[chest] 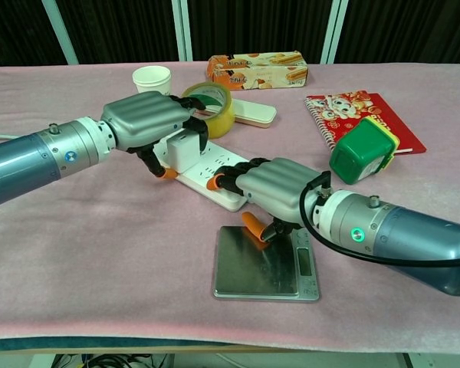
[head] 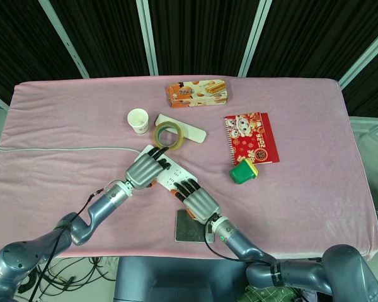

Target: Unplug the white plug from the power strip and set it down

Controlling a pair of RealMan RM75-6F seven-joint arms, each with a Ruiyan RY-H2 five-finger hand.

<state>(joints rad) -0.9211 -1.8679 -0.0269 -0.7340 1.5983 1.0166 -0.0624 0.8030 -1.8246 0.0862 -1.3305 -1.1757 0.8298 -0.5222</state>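
White plug [chest: 183, 149] visible chest-view only

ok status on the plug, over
Left hand grips white plug, plug seated in power strip. Right hand presses strip down. Tape roll close behind.

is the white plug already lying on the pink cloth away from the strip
No, the white plug sits on the power strip, gripped by the left hand.
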